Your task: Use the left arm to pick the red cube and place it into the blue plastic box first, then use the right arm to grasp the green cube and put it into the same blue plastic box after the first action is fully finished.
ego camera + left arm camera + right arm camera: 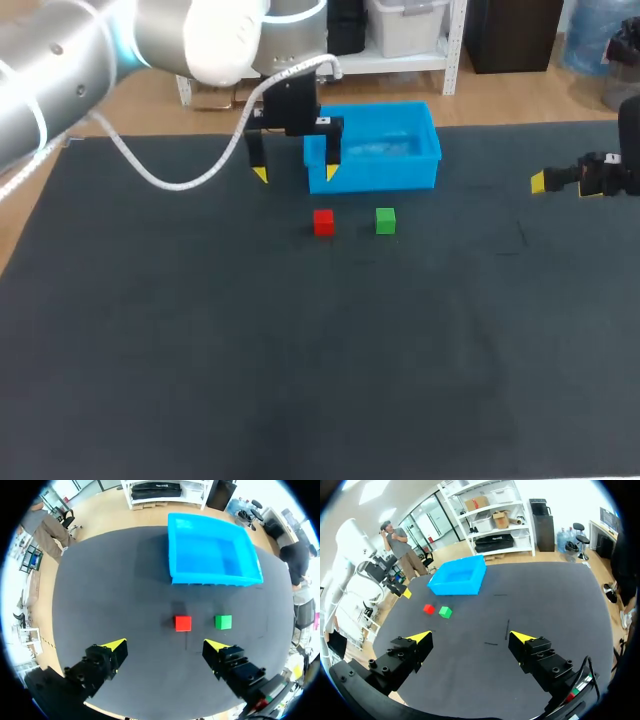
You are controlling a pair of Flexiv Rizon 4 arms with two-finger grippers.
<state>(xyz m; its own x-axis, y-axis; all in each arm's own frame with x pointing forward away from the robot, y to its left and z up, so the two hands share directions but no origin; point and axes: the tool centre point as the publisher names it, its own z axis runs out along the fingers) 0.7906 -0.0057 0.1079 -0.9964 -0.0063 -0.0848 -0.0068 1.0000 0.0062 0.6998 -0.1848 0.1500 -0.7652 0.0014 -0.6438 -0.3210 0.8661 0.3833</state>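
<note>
The red cube (323,221) and the green cube (385,220) sit side by side on the dark table, just in front of the blue plastic box (385,172). My left gripper (296,173) hangs open above the table by the box's left front corner, behind the red cube. In the left wrist view the red cube (182,623) lies ahead of the open left gripper (166,647), the green cube (223,622) beside it, the empty box (210,577) beyond. My right gripper (545,181) stands open at the far right, empty. In the right wrist view the right gripper (470,637) has both cubes (429,609) (445,612) far ahead.
The dark mat (300,360) covers the table. The left arm's white cable (180,180) loops down over the mat's back left. Faint marks show on the mat (501,630) ahead of the right gripper.
</note>
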